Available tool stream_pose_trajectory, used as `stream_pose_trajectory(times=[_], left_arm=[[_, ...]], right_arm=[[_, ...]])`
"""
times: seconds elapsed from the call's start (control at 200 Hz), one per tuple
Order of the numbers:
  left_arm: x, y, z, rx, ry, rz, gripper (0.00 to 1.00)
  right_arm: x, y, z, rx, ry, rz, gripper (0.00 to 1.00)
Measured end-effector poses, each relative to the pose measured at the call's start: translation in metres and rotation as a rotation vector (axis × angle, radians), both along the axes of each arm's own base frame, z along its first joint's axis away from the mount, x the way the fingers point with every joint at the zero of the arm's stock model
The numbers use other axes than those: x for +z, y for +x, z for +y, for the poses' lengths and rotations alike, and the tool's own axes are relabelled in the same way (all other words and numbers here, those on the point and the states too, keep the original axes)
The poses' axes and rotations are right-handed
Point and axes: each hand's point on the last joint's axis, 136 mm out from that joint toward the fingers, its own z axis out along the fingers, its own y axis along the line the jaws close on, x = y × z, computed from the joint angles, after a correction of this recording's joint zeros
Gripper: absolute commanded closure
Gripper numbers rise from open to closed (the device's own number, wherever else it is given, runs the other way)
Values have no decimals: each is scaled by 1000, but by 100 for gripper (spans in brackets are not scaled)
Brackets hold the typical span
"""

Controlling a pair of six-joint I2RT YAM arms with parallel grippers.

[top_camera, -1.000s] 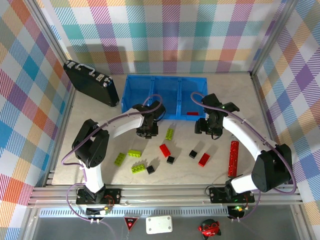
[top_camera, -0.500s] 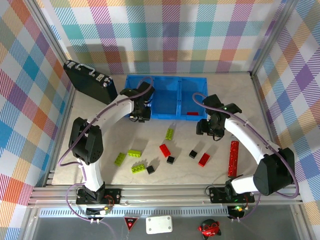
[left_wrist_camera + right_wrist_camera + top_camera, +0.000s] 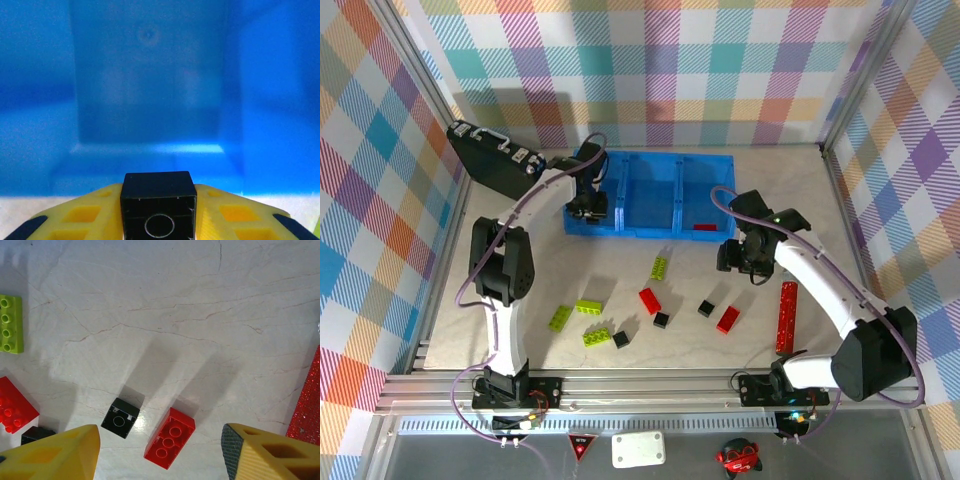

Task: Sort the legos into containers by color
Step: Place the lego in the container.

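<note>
My left gripper (image 3: 588, 205) hangs over the left compartment of the blue containers (image 3: 660, 156). In the left wrist view it (image 3: 158, 201) is shut on a black cube lego (image 3: 158, 192), with the blue compartment floor (image 3: 150, 100) below. One red lego (image 3: 705, 227) lies in the right compartment. My right gripper (image 3: 745, 256) hovers open over the table. Under it (image 3: 160, 456) lie a red brick (image 3: 170, 438) and a black cube (image 3: 120, 418). Green (image 3: 659, 267), red (image 3: 649, 300) and black (image 3: 661, 320) legos are scattered on the table.
A black case (image 3: 500, 165) leans at the far left beside the bin. A long red stick (image 3: 786, 315) lies at the right, near the right arm. More green bricks (image 3: 587, 307) lie near the left arm's base.
The left gripper has swung from the table's middle, far and left, to above the bin's left compartment, the black cube still in it. The right gripper has drifted slightly right.
</note>
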Motion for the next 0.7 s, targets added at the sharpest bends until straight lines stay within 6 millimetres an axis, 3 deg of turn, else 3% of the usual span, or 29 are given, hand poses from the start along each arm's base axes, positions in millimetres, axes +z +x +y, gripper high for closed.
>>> stream_pose_trajectory(times=[0.4,0.7], left_arm=[[-27,51,-5,-14,-6,-7,62],[-57,56,-2,-8,11,41,60]], right_arm=[[11,-9,-6,-22,-1,-20,34],[14,-12,-8,-26,-2,-24,34]])
